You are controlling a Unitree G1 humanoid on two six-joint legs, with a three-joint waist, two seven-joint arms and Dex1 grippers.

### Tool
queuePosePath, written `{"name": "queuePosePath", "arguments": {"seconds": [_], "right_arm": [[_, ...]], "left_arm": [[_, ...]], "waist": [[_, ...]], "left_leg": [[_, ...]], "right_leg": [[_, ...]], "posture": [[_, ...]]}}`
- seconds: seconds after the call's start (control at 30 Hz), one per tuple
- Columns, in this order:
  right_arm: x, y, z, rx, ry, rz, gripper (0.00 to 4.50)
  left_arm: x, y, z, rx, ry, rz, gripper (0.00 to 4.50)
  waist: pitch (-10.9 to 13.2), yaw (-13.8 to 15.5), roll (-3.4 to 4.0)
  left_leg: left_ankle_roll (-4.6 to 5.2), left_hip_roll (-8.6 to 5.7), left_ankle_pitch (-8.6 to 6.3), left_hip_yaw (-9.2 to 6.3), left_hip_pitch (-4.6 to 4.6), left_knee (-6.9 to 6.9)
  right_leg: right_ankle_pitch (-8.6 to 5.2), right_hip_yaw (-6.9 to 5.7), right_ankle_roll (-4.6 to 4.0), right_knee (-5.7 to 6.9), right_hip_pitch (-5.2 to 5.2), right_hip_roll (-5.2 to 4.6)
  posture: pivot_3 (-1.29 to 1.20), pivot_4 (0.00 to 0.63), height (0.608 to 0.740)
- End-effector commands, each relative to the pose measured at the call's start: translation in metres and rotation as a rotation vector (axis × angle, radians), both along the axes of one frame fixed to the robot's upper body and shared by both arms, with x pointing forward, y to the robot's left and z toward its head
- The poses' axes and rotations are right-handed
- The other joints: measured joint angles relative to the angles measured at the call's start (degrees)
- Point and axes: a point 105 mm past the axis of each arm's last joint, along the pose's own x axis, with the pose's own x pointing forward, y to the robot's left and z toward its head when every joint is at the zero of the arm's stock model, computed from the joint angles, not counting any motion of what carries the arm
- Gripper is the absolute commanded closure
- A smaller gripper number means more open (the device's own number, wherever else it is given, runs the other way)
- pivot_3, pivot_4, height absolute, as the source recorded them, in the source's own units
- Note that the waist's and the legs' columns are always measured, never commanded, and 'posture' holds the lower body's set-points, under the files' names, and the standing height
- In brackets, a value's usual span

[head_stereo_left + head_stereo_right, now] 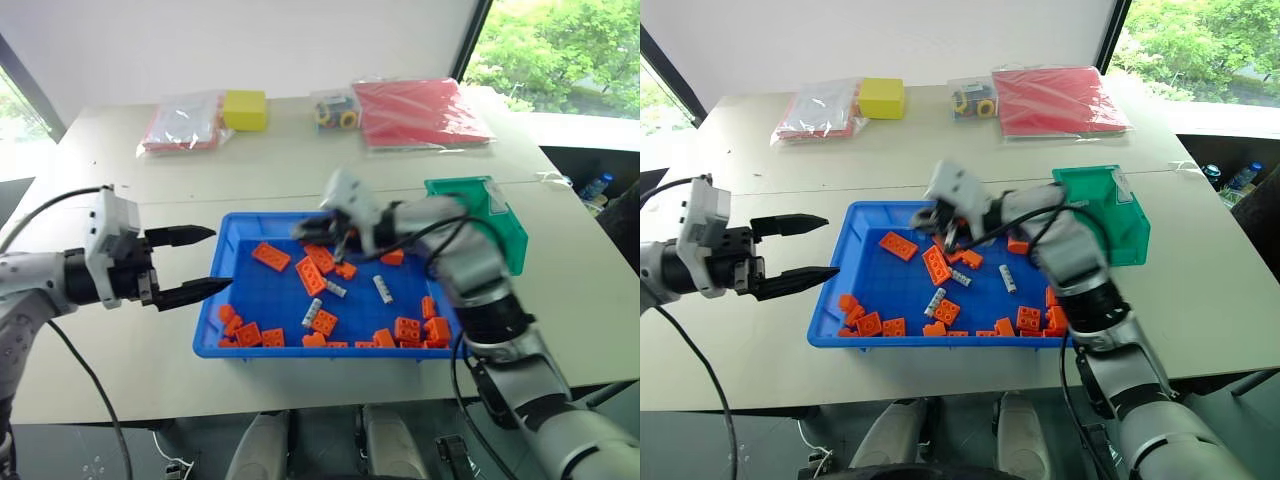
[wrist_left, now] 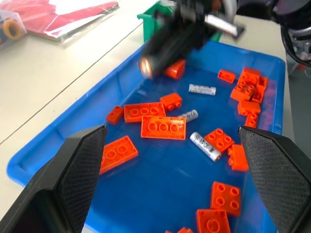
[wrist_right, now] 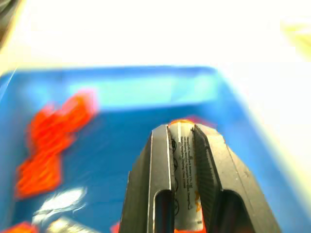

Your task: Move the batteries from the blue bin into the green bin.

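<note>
Batteries (image 1: 383,289) lie among orange bricks (image 1: 271,256) inside the blue bin (image 1: 232,238). Left gripper (image 1: 190,264) hovers wide open and empty at the bin's left rim. Right gripper (image 3: 181,145) clamps one battery (image 3: 184,170) above the bin; the green bin (image 1: 497,215) touches its right corner.

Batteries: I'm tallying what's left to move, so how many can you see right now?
4. One battery is clamped in the right gripper; three lie loose in the blue bin. Orange bricks may hide more.
</note>
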Motion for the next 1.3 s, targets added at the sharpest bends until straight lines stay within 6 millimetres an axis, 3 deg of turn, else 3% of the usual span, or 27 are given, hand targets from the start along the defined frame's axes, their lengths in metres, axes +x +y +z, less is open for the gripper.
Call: {"name": "queuePosePath", "arguments": {"seconds": [0.03, 0.17, 0.27, 0.4, 0.43, 0.6, 0.73, 0.83, 0.93, 1.0, 1.1, 1.2, 1.3], "right_arm": [[0.017, -0.082, 0.016, 0.023, -0.043, -0.368, 4.41], [0.016, -0.177, 0.002, -0.041, -0.024, -0.731, 4.41], [0.01, -0.208, -0.01, -0.061, -0.004, -0.85, 4.41], [0.008, -0.215, -0.025, -0.041, 0.031, -0.888, 4.41], [0.009, -0.214, -0.027, -0.026, 0.034, -0.892, 3.37], [0.012, -0.207, -0.011, 0.032, -0.029, -0.865, 0.92], [0.007, -0.206, 0.007, 0.049, -0.065, -0.834, 0.92], [0.001, -0.185, 0.018, 0.072, -0.078, -0.742, 0.92], [-0.01, -0.132, 0.018, 0.109, -0.032, -0.548, 0.92], [-0.017, -0.102, 0.006, 0.083, 0.025, -0.452, 0.92], [-0.022, -0.061, -0.028, 0.027, 0.134, -0.364, 0.92], [-0.032, -0.043, -0.049, -0.03, 0.191, -0.285, 0.92], [-0.053, -0.026, -0.051, -0.071, 0.161, -0.053, 0.92]], "left_arm": [[0.003, -0.004, 0.002, -0.015, -0.041, 0.02, 0.0], [0.007, -0.004, -0.003, -0.038, -0.028, 0.037, 0.0], [0.013, -0.001, -0.005, -0.061, -0.018, 0.061, 0.0], [0.015, 0.0, -0.009, -0.055, 0.002, 0.055, 0.0], [0.016, -0.001, -0.009, -0.056, 0.002, 0.052, 0.0], [0.017, -0.004, -0.007, -0.062, 0.002, 0.042, 0.0], [0.016, -0.004, -0.007, -0.058, 0.002, 0.042, 0.0], [0.014, -0.004, -0.006, -0.057, 0.001, 0.042, 0.0], [0.012, -0.005, -0.007, -0.057, 0.003, 0.042, 0.0], [0.012, -0.005, -0.009, -0.052, 0.003, 0.045, 0.0], [0.011, -0.008, -0.011, -0.046, 0.004, 0.036, 0.0], [0.011, -0.009, -0.011, -0.042, -0.003, 0.035, 0.0], [0.012, -0.008, -0.009, -0.047, -0.003, 0.038, 0.0]], "waist": [[0.0, 0.1, -0.01], [0.0, 0.24, -0.01], [0.0, -0.52, -0.01], [0.0, -1.47, 0.01], [0.0, -1.57, 0.01], [0.0, -1.35, 0.0], [0.0, -0.7, 0.0], [0.01, -0.37, 0.0], [0.01, -0.47, 0.0], [0.0, -0.52, 0.0], [-0.01, -0.38, -0.02], [0.0, 0.08, -0.02], [0.01, 0.16, -0.04]], "left_leg": [[0.0, -0.01, 0.0, 0.02, 0.0, 0.0], [0.02, -0.07, 0.0, 0.07, -0.03, -0.02], [0.04, -0.05, 0.0, 0.14, -0.03, -0.02], [0.06, 0.11, 0.0, 0.31, 0.17, -0.05], [0.06, 0.11, 0.0, 0.3, 0.18, -0.05], [0.07, 0.08, 0.0, 0.3, 0.18, 0.0], [0.07, 0.08, 0.0, 0.29, 0.18, 0.0], [0.07, 0.08, 0.0, 0.29, 0.18, 0.0], [0.07, 0.09, 0.0, 0.27, 0.19, 0.0], [0.07, 0.11, 0.0, 0.26, 0.19, 0.0], [0.07, 0.12, 0.0, 0.22, 0.19, 0.0], [0.07, 0.06, 0.0, 0.21, 0.16, 0.01], [0.07, -0.01, 0.0, 0.17, 0.04, 0.11]], "right_leg": [[0.0, 0.0, 0.0, -0.01, 0.0, -0.04], [-0.01, -0.01, 0.0, -0.1, 0.04, -0.15], [-0.01, 0.01, 0.0, -0.09, 0.04, -0.16], [-0.01, 0.11, -0.01, 0.04, 0.04, -0.07], [-0.01, 0.11, -0.01, 0.06, 0.06, -0.05], [-0.01, 0.11, 0.0, 0.03, 0.14, 0.03], [-0.01, 0.11, 0.0, 0.03, 0.14, 0.03], [-0.01, 0.11, 0.0, 0.02, 0.14, 0.03], [-0.01, 0.11, 0.0, 0.02, 0.14, 0.02], [-0.01, 0.12, 0.0, 0.02, 0.14, 0.03], [-0.02, 0.11, -0.01, 0.02, 0.15, -0.02], [-0.02, 0.09, -0.01, 0.0, 0.15, -0.06], [-0.01, 0.05, 0.0, -0.08, 0.14, -0.09]], "posture": [[0.0, 0.15, 0.735], [0.0, 0.15, 0.735], [0.0, 0.15, 0.735], [0.0, 0.15, 0.735], [0.0, 0.15, 0.735], [0.0, 0.15, 0.735], [0.0, 0.15, 0.735], [0.0, 0.15, 0.735], [0.0, 0.15, 0.735], [0.0, 0.15, 0.735], [0.0, 0.15, 0.735], [0.0, 0.15, 0.735], [0.0, 0.15, 0.735]]}}
